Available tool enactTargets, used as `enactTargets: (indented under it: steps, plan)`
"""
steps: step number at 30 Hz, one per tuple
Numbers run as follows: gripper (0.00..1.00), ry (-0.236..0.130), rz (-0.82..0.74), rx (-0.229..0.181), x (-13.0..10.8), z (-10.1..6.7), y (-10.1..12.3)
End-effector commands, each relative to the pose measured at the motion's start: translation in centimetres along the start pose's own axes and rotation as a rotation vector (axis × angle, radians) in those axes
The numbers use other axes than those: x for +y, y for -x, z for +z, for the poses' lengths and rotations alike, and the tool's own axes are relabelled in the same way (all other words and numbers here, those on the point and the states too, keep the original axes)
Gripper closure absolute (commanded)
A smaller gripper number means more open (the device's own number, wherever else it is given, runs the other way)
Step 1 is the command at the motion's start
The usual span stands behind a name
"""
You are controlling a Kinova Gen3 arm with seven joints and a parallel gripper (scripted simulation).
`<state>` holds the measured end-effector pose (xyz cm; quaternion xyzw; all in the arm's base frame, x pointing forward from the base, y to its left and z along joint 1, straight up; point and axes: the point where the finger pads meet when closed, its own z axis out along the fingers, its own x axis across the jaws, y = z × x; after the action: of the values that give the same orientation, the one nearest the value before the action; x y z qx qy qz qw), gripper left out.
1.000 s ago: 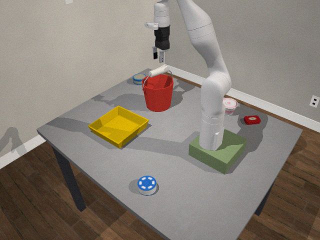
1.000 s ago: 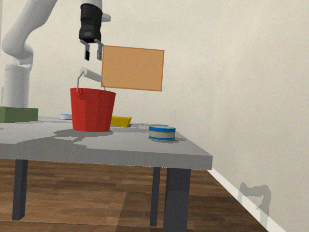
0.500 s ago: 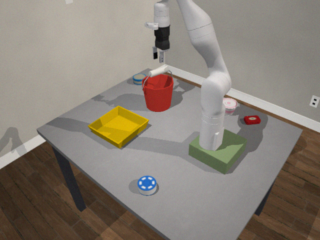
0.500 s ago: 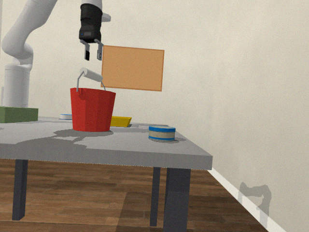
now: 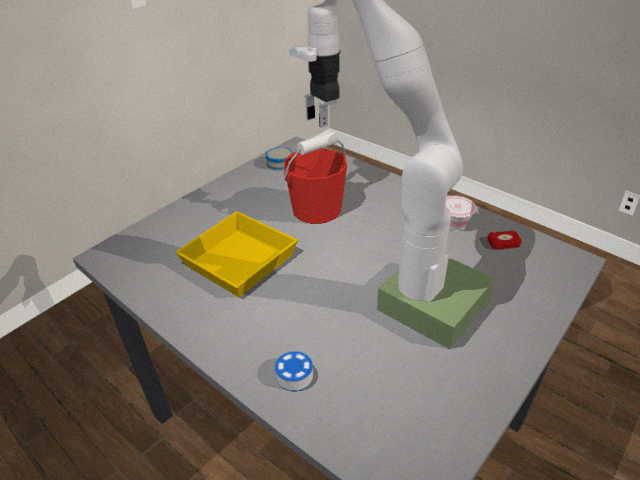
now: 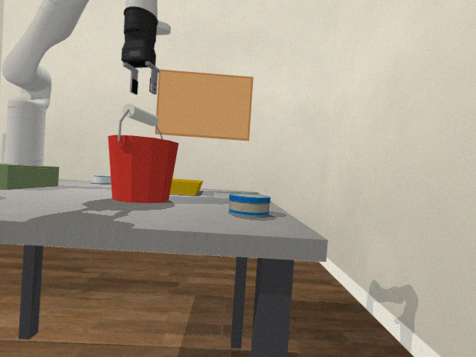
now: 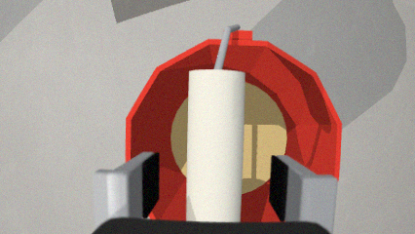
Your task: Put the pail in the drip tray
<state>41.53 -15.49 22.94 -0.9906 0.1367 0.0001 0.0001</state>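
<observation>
A red pail (image 5: 315, 184) stands upright on the grey table, its wire handle raised with a white grip (image 5: 316, 141) on top. It also shows in the exterior view (image 6: 141, 167) and from above in the wrist view (image 7: 234, 129), where the white grip (image 7: 214, 143) runs between my fingers. My gripper (image 5: 316, 114) is open and empty, hanging a short way straight above the grip (image 6: 140, 114); it shows in the exterior view too (image 6: 143, 83). The yellow drip tray (image 5: 237, 251) lies on the table in front and to the left of the pail, empty.
A blue-and-tan round tin (image 5: 278, 157) sits behind the pail near the table's far edge. A blue-and-white puck (image 5: 294, 369) is at the front. A pink container (image 5: 459, 210) and a red box (image 5: 504, 239) lie behind the arm's green base (image 5: 435, 301).
</observation>
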Motion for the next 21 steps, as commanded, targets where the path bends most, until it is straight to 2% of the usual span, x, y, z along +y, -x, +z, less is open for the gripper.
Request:
enactTargets:
  steps: [1,13,21]
  plan:
    - [0.0,0.0,0.0,0.002,0.0,0.3,0.0]
    - [0.0,0.0,0.0,0.002,0.0,2.1,0.0]
    - [0.0,0.0,0.0,0.002,0.0,4.0,0.0]
